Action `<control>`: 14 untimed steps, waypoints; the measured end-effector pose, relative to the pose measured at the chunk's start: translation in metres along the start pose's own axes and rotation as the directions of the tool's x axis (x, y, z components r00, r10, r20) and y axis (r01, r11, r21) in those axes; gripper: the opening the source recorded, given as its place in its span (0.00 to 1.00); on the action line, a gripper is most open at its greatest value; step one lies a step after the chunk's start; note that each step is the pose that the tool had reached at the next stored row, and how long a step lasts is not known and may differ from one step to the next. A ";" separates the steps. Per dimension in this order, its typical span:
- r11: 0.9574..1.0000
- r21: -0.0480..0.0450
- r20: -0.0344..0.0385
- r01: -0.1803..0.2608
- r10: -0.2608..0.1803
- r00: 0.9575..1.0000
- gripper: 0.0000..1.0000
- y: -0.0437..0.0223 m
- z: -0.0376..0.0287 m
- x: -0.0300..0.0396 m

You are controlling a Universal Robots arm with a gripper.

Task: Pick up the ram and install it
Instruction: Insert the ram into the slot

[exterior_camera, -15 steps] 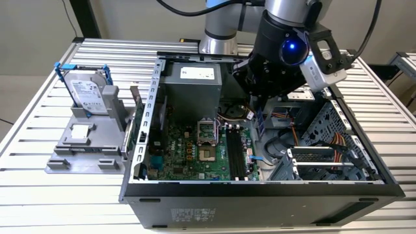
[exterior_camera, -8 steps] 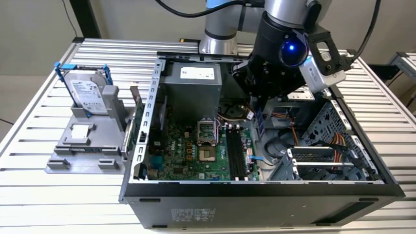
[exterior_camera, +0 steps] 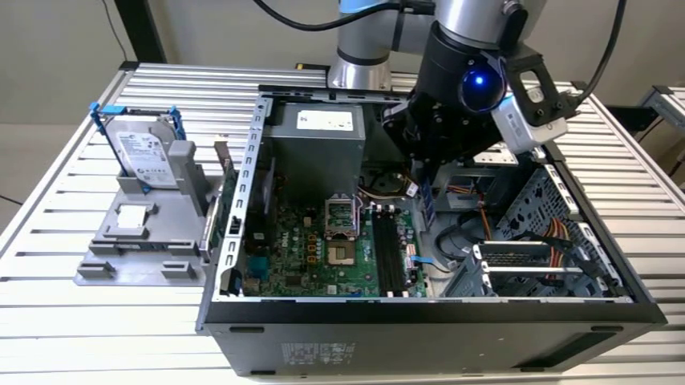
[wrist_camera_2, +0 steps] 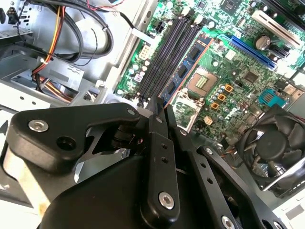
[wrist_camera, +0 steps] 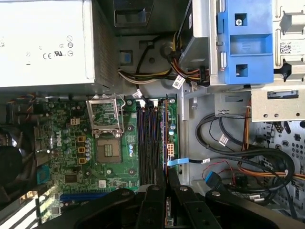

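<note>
Ram (wrist_camera_2: pixel 187 64): dark blue-green stick with black chips, its print too small to read, grasped between the fingers of the gripper (wrist_camera_2: pixel 158 109). It was held near the memory slots (wrist_camera_2: pixel 166 55), its long axis parallel to them.

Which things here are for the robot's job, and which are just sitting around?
For the job: the ram, held in the gripper; the black memory slots on the motherboard.
Just sitting around: the hard drive, the power supply, the fan, the cables.
</note>
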State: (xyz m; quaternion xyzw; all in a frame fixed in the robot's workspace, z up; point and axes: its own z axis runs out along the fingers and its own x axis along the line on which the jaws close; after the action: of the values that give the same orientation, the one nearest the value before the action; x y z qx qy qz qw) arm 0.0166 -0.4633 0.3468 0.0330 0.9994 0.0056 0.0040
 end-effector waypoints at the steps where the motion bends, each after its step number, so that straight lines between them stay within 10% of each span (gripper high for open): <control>1: 1.000 0.000 0.000 0.000 0.000 1.000 0.00 0.0000 0.0003 0.0000; 14: 1.000 0.002 0.000 0.000 0.000 1.000 0.00 0.0001 0.0041 0.0000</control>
State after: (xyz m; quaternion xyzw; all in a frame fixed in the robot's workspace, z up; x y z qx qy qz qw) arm 0.0166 -0.4632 0.3427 0.0329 0.9994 0.0045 0.0041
